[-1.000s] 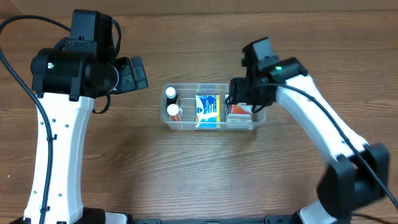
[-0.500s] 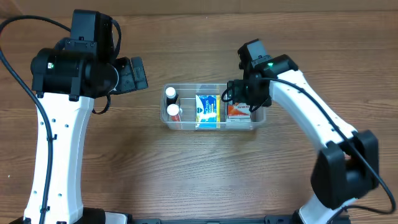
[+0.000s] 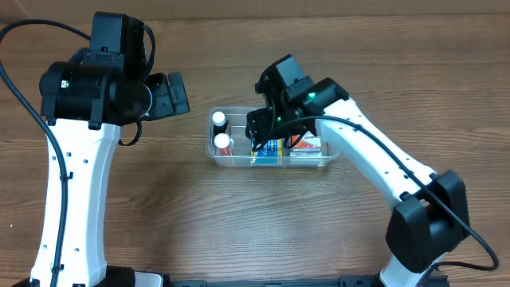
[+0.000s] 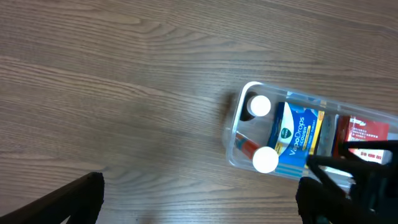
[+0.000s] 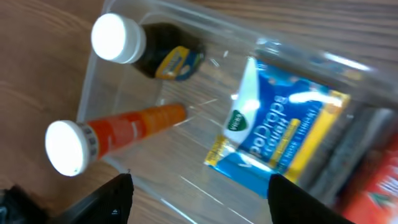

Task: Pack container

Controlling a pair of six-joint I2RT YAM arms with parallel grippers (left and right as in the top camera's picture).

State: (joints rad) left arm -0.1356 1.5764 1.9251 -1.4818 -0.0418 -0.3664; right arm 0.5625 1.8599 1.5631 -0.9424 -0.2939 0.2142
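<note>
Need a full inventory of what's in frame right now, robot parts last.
table: 1, brown wood grain, under everything
container: 1, clear plastic, middle of the table
dark bottle: 1, dark with white cap, left end of the container, far side
orange bottle: 1, orange with white cap, left end of the container, near side
packet: 1, blue and yellow, middle of the container
box: 1, red and white, right end of the container
left arm: 1, white and black, left of the table
right arm: 1, white and black, reaching in from the right
left gripper: 1, black, open, left of the container
right gripper: 1, black, open, over the container, holding nothing
</note>
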